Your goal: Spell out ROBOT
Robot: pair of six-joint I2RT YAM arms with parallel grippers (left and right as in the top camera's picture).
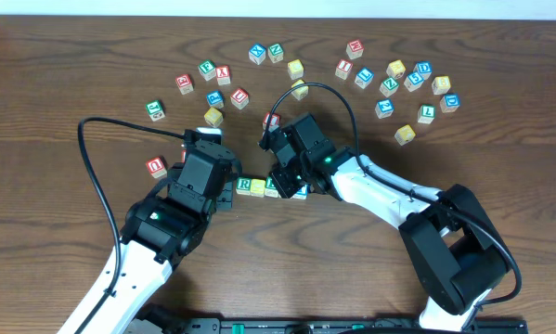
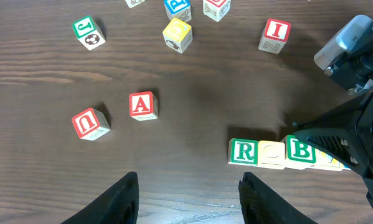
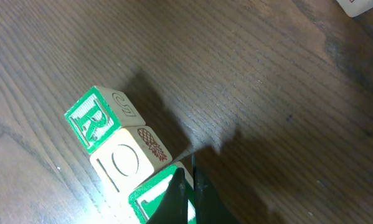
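Right gripper [image 3: 189, 180] has its fingers pressed together, tips resting at the green-lettered wooden B cube [image 2: 300, 151]. That cube touches the yellow O-faced cube [image 2: 271, 154], which touches the green R cube [image 2: 243, 152], all in one row on the table. Left gripper [image 2: 187, 193] hovers spread and empty nearby. R, O and B look placed. What follows B is hidden behind the right gripper, so the last O and T cannot be confirmed.

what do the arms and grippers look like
Both arms are white rounded links with chunky black joints: left arm, right arm. A thin black cable loops beside the left one, another arcs over the right. The left gripper and right gripper have black fingers. A green light glows near the right wrist.
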